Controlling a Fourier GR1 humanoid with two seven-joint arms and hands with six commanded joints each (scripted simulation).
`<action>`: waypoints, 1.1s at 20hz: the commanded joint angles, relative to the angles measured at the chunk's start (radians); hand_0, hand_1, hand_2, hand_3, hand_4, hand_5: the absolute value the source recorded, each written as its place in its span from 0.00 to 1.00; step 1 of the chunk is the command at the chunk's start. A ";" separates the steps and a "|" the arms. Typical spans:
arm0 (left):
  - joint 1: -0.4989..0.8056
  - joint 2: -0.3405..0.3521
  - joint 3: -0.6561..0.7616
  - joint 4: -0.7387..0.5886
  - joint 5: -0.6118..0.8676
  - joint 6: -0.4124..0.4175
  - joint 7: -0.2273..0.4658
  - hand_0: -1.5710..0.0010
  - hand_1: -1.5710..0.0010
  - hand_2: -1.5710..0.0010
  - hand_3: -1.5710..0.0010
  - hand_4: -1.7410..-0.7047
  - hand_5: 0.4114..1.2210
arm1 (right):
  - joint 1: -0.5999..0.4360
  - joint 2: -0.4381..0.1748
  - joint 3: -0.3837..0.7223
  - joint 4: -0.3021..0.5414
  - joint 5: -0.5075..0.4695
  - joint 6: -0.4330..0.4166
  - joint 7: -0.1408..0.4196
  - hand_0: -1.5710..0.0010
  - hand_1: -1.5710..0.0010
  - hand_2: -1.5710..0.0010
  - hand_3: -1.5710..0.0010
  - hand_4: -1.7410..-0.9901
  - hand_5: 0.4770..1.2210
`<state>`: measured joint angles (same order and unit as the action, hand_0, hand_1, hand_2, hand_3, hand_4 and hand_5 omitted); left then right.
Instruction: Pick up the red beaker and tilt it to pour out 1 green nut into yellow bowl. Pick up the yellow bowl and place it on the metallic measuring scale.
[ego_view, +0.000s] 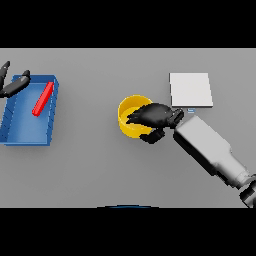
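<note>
Yellow bowl (131, 116) sits on the table (100, 170) beside the scale (190, 89), my right robot hand (152, 116) curled over its rim. Lifting onto the scale remains. Left robot hand (12, 85) rests relaxed by the blue tray (30, 136) holding the red beaker (43, 98).

Right hand (154, 116) curled mid-table; left hand (12, 84) at far left, fingers straight.

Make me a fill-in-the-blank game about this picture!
1. The right hand is at the ____ bowl.
2. The red beaker lies inside the ____ bin.
3. The metallic measuring scale has ____ on it.
4. The left hand shows at the bin's ____ corner.

Missing words: yellow; blue; nothing; upper left
</note>
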<state>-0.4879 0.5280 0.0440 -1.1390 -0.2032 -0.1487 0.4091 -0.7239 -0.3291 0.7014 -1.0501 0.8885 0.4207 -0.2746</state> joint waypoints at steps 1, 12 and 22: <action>-0.004 -0.004 -0.002 -0.001 -0.002 0.003 0.006 1.00 1.00 1.00 1.00 0.92 0.37 | -0.001 0.006 0.003 0.013 0.003 -0.013 -0.013 0.71 0.74 0.78 0.79 0.50 0.65; -0.001 0.000 0.001 -0.012 0.005 -0.002 -0.003 1.00 1.00 1.00 1.00 0.92 0.37 | -0.004 -0.030 0.004 -0.041 -0.039 0.048 -0.011 0.06 0.06 0.14 0.25 0.05 0.97; -0.006 -0.005 -0.005 -0.020 0.008 -0.006 0.012 1.00 1.00 1.00 1.00 0.93 0.36 | -0.007 -0.127 -0.067 -0.219 -0.097 0.152 0.077 0.01 0.01 0.09 0.23 0.00 1.00</action>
<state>-0.4936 0.5226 0.0394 -1.1586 -0.1953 -0.1550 0.4225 -0.7306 -0.4563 0.6341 -1.2685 0.7914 0.5733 -0.1987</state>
